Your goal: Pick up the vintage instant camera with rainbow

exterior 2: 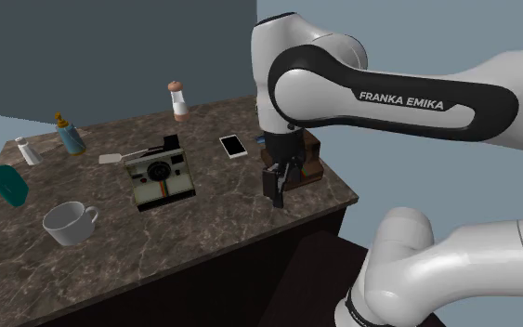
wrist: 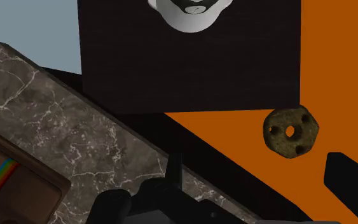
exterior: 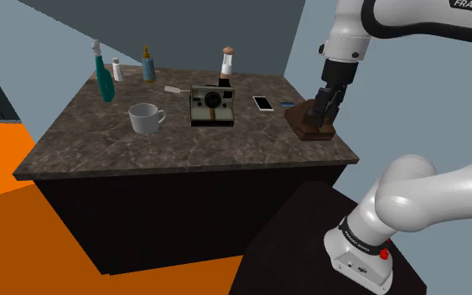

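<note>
The instant camera [exterior: 212, 106] is a beige and dark box with a round lens and a rainbow stripe down its front. It stands upright near the middle of the dark marble counter [exterior: 184, 155], seen too from the second exterior view as the camera [exterior 2: 160, 176]. My black gripper [exterior: 327, 102] hangs open over the counter's right end in the shoulder view, well away from the camera, just above a brown block [exterior: 313, 120]. In the second exterior view the gripper [exterior 2: 278, 186] points down beside that block [exterior 2: 307, 160]. In the wrist view the fingers [wrist: 175, 170] stand apart with nothing between them.
A white mug [exterior: 146, 117], a teal spray bottle [exterior: 104, 77], a blue bottle [exterior: 148, 65], a small white shaker [exterior: 117, 69], a brown-capped white bottle [exterior: 226, 63] and a phone [exterior: 263, 103] share the counter. My black stand [wrist: 190, 57] is beside it on the orange floor [wrist: 336, 76].
</note>
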